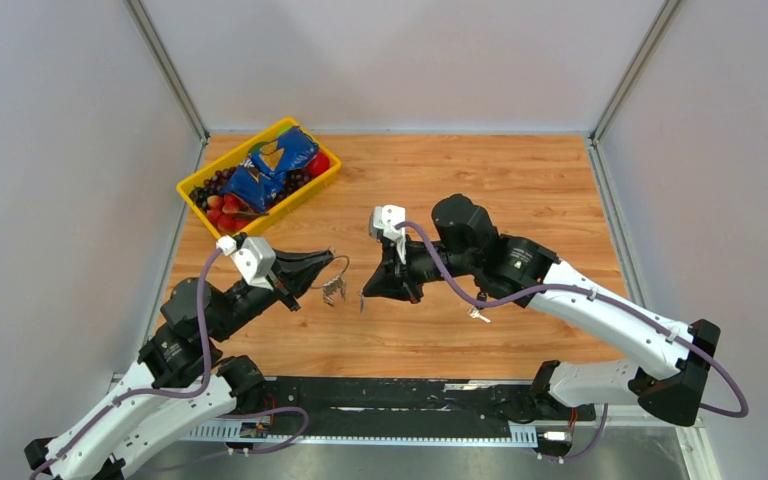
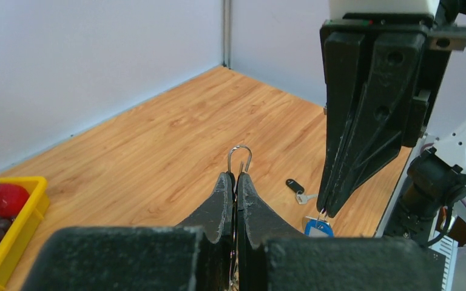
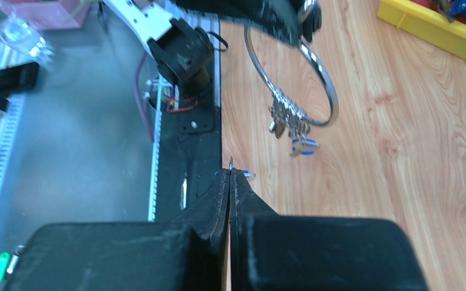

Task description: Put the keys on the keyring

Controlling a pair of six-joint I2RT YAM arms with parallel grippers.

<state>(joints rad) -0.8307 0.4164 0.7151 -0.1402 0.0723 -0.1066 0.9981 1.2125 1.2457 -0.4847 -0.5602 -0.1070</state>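
Left tool [image 1: 320, 264] clamps the keyring [image 3: 332, 91], right tool [image 1: 368, 293] apparently pinches a blue-tagged key [image 2: 318, 228]; thin grip may slip, missing the ring's gap.

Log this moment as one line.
left gripper: shut on keyring | right gripper: shut on blue-tagged key | black-headed key: on table | stage: blue-tagged key not yet on keyring

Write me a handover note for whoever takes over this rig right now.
Left end effector: shut on the keyring, held above the table, a cluster of small keys already hanging on it.
Right end effector: shut on the blue-tagged key, beside the ring, not yet threaded.
Black-headed key: loose on the table.
Left to do: thread both.
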